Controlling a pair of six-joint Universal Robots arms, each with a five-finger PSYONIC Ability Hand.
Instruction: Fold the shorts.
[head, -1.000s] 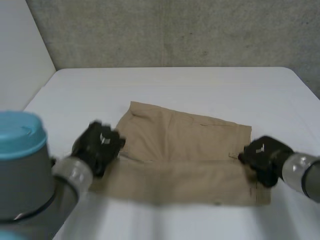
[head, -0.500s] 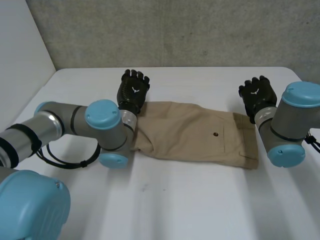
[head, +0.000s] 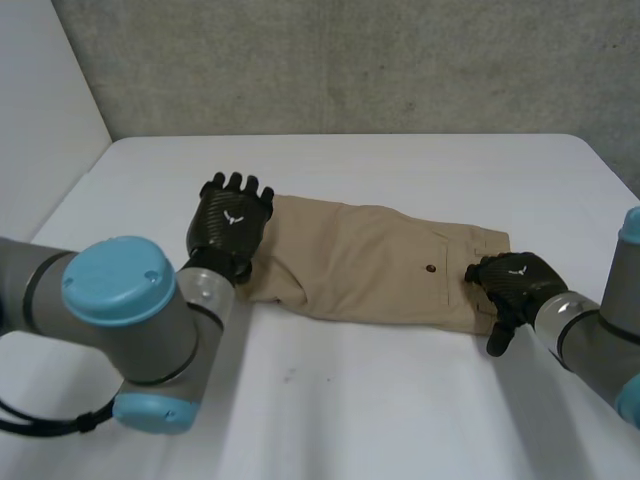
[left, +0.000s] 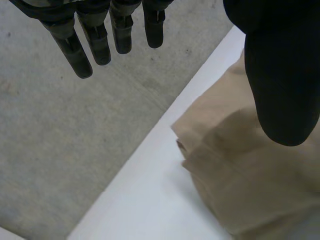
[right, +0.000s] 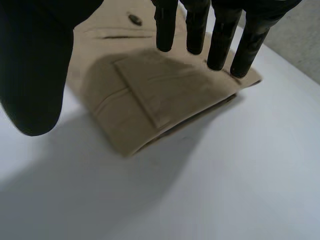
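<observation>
Left hand (head: 232, 222) and right hand (head: 515, 280), straight-fingered and empty, are at the ends of the shorts (head: 370, 262), the left hovering high, the right down low. One lengthwise fold seems done; a crosswise fold remains.

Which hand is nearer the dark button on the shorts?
Right. The right hand is at the end of the shorts beside the button; the left hand is at the opposite end.

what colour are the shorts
Plain tan, a khaki shade with no pattern. The shorts show best in the head view.
</observation>
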